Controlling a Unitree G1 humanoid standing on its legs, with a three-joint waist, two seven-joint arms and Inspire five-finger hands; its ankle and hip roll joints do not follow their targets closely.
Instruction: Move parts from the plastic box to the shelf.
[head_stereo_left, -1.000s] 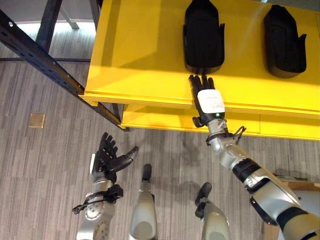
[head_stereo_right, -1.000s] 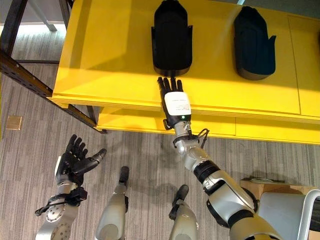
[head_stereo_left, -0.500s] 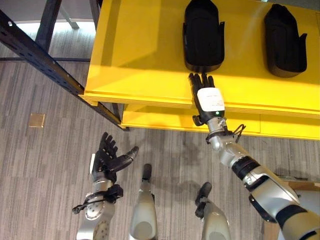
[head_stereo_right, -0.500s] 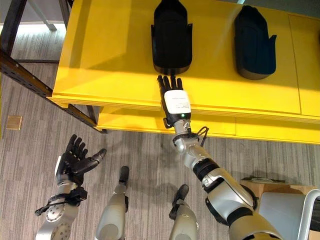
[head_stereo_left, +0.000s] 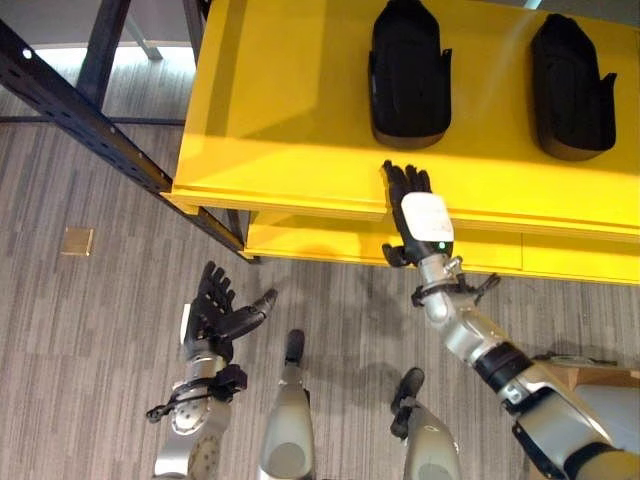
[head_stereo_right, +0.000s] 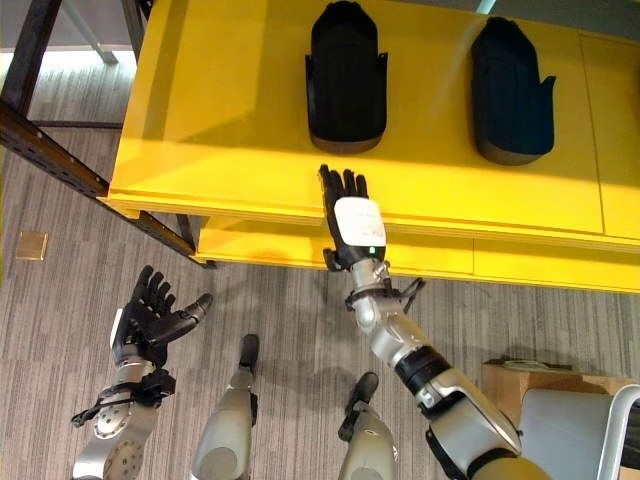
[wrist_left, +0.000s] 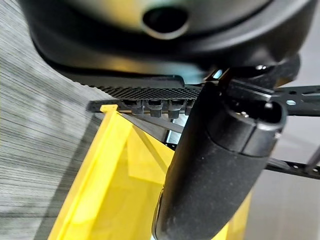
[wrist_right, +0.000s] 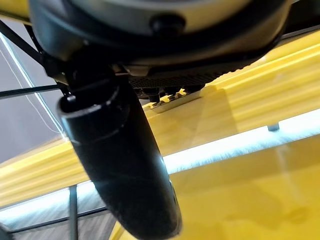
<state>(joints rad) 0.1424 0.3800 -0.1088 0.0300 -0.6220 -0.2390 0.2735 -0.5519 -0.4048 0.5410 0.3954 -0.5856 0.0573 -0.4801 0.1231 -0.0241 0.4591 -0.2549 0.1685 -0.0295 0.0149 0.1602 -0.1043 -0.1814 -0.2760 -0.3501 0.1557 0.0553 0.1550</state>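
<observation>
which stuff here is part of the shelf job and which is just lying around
Part of the job:
yellow shelf and its dark metal rack frame
two black parts on it
right hand, open at the shelf's front edge
left hand, open and low over the floor

Just lying about:
small square plate on the floor

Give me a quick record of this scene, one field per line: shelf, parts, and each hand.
Shelf: yellow shelf, top board holding two parts
Parts: left black part and right black part, lying apart, side by side
Right hand: open, fingers flat on the shelf's front edge, just short of the left black part
Left hand: open, low over the floor, holding nothing
</observation>
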